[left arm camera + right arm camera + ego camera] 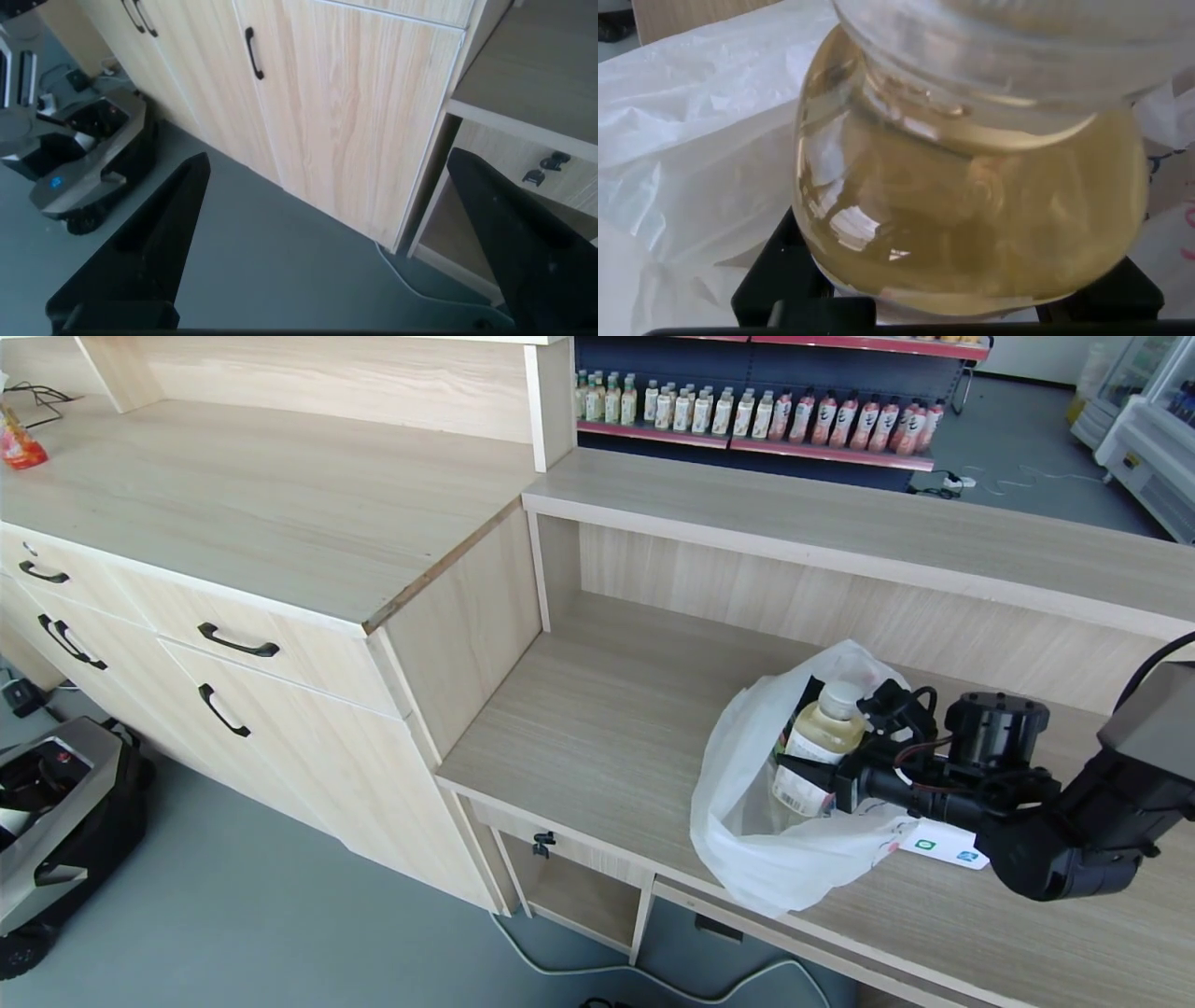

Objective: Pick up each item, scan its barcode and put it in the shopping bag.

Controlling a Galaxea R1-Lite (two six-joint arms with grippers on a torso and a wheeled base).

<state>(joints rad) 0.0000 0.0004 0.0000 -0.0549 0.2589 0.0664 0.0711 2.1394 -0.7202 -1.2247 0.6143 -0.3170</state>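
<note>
Cupboard (280, 672): pale wood with black handles, it stood at the left on the grey floor (280, 252).
Left gripper (327, 159): it hung above the floor near the cupboard front; its fingers (159, 233) were spread wide and held nothing.
Table (597, 728): a low pale wood top, right of the cupboard.
Shopping bag (747, 821): white plastic, it sat at the table's near edge with its mouth open.
Bottle (826, 733): filled with a yellow drink and closed with a white cap, it was tilted in the bag's mouth; whether it touched the bag's bottom could not be told.
Right gripper (845, 747): at the bag's mouth, its fingers were closed around the bottle.
Card (943, 845): white, it lay flat on the table just right of the bag, under the right arm.
</note>
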